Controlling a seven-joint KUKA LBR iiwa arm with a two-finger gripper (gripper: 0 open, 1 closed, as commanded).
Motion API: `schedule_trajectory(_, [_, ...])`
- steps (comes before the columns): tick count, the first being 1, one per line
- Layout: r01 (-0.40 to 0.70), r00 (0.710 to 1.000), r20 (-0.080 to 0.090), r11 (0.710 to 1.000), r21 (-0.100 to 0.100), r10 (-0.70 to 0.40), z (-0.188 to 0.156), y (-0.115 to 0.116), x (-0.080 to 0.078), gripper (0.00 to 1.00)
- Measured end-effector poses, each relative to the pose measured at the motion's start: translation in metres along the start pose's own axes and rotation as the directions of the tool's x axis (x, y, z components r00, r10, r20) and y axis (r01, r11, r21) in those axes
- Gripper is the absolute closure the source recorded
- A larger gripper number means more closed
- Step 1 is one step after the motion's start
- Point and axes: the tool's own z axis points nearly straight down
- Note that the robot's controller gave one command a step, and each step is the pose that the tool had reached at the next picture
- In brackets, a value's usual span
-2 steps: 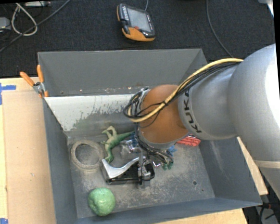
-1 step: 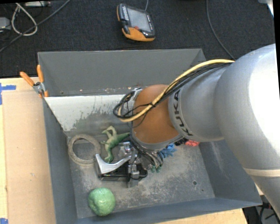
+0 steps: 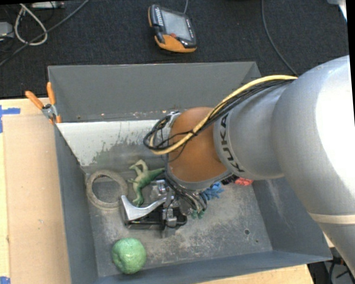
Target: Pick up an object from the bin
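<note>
Looming closest is the silver arm (image 3: pixel 299 135) with its orange wrist cover, stretching in from the right. Its gripper (image 3: pixel 173 217) is hanging low over the right end of a silver-and-black metal tool (image 3: pixel 132 208) that's lying mid-bin (image 3: pixel 161 84). Honestly can't tell if it's clamped or loose. A green toy dinosaur (image 3: pixel 140 178) is lying just beyond the tool, a tape ring (image 3: pixel 106 203) is sitting left, and a green ball (image 3: pixel 129 255) is resting near-left.

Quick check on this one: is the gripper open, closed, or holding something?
Gripper: cannot be told. It sits low in the middle of the bin, beside a silver and black metal piece and a green toy lizard.
</note>
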Motion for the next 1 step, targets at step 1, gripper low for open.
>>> schedule_trajectory(1, [0.000,1.000,-0.012,1.000,0.000,0.000,-0.0413,0.0001,0.0046,1.00])
